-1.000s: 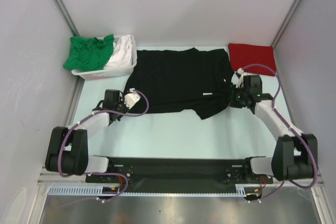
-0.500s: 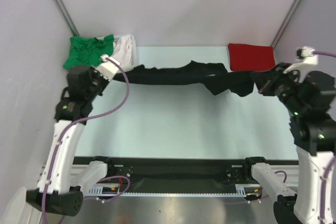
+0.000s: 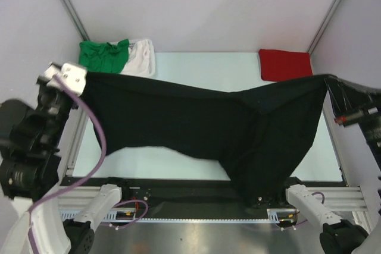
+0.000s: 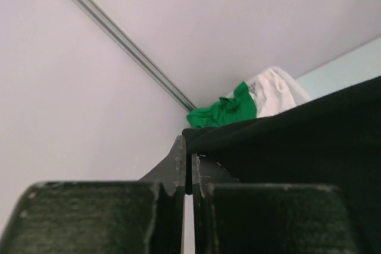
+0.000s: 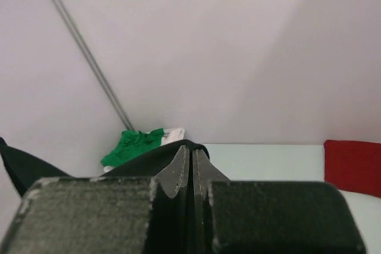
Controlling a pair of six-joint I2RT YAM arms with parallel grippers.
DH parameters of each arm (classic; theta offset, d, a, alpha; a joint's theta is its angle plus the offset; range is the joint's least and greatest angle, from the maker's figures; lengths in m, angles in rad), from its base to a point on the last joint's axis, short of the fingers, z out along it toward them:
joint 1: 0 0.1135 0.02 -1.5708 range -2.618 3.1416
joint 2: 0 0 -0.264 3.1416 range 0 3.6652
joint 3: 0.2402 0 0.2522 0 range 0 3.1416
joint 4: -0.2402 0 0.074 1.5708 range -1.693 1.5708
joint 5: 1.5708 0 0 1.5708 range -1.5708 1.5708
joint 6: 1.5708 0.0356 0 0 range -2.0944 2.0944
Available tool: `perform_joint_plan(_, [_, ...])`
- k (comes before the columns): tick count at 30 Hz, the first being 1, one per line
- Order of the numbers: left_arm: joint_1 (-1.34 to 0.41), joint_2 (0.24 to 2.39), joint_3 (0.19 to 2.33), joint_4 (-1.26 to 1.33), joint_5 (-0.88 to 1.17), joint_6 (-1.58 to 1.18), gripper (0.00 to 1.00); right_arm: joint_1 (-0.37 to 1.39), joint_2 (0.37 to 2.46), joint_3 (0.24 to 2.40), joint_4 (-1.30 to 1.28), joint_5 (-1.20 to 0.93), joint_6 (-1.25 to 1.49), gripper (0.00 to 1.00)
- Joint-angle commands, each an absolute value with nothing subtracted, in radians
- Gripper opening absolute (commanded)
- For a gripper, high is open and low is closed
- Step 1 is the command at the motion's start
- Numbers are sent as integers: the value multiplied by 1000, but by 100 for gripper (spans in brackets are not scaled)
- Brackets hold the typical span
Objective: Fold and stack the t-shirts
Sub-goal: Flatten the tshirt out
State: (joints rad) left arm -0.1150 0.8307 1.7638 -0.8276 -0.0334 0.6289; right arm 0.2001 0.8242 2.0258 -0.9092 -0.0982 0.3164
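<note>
The black t-shirt (image 3: 202, 123) hung spread in the air above the bench (image 3: 208, 63), its long axis running left to right across the workspace. Its top edge was stretched between the two arms with a shallow dip near the middle. The cloth fell toward the near edge, reaching lowest right of centre.

The left end effector (image 4: 186, 147) was clamped nearly closed on the shirt's upper left corner. The right end effector (image 5: 190, 156) pinched the upper right corner in the same way, its fingers pressed together on the cloth.

The shirt was plain black, with soft diagonal folds.

At the far left corner lay a crumpled green t-shirt (image 3: 102, 56) touching a white t-shirt (image 3: 140, 57). A folded red t-shirt (image 3: 284, 64) lay flat at the far right.
</note>
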Motion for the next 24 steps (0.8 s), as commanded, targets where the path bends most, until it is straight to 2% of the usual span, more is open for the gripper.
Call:
perform_joint_plan(1, [-104, 978, 1724, -796, -71, 637, 0, 229, 978, 2005, -789, 54, 261, 0])
perform_joint_plan(7, [-103, 1204, 1794, -684, -63, 600, 0, 193, 1236, 2026, -620, 124, 193, 0])
perform_joint_plan(11, [-103, 1373, 1951, -666, -67, 546, 0, 17, 1419, 2184, -546, -71, 325, 0])
perform_joint_plan(12, [-103, 1400, 1986, -663, -71, 537, 0, -38, 1457, 2224, -532, -84, 342, 0])
perform_joint_plan(16, [-103, 1525, 2191, -653, -89, 496, 0, -78, 1618, 2403, -525, -92, 374, 0])
perform_joint_plan(19, [-104, 1592, 2279, -660, -84, 473, 0, -104, 1670, 2518, -538, -91, 383, 0])
perform_joint_plan(24, [-104, 1582, 2223, -657, -19, 477, 0, -124, 1638, 2467, -522, -89, 373, 0])
